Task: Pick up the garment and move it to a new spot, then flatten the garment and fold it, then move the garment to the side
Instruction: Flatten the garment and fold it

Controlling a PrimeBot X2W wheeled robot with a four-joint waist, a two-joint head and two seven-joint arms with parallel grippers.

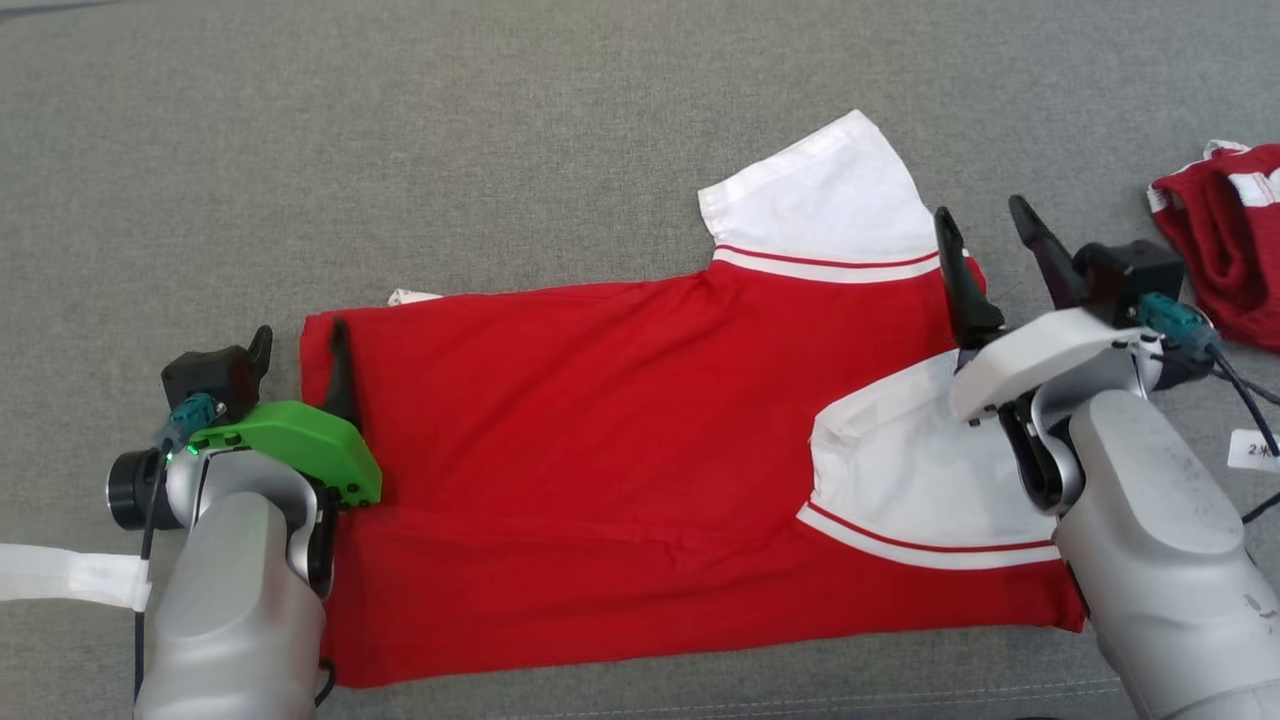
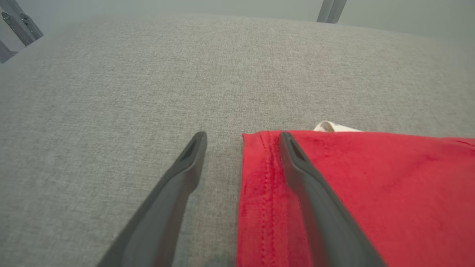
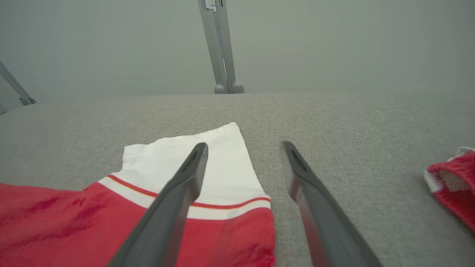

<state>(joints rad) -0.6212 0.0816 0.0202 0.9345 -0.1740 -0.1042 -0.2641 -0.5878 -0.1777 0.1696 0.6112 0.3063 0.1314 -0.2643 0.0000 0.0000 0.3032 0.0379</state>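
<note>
The garment (image 1: pixel 620 440) is a red T-shirt with white sleeves, lying flat and folded lengthwise on the grey cloth surface. One white sleeve (image 1: pixel 830 200) sticks out at the far side, the other (image 1: pixel 900 470) lies folded over the red body. My left gripper (image 1: pixel 300 345) stands open at the shirt's left hem, one finger over the red cloth (image 2: pixel 334 178), the other over bare grey fabric. My right gripper (image 1: pixel 985 225) is open above the shirt's right end by the far sleeve (image 3: pixel 207 163), holding nothing.
A second crumpled red-and-white garment (image 1: pixel 1225 240) lies at the far right edge, also seen in the right wrist view (image 3: pixel 454 185). A white paper tag (image 1: pixel 1255 450) lies at the right. A small white label (image 1: pixel 412 296) peeks out behind the shirt. Metal frame legs (image 3: pixel 220 48) stand beyond the surface.
</note>
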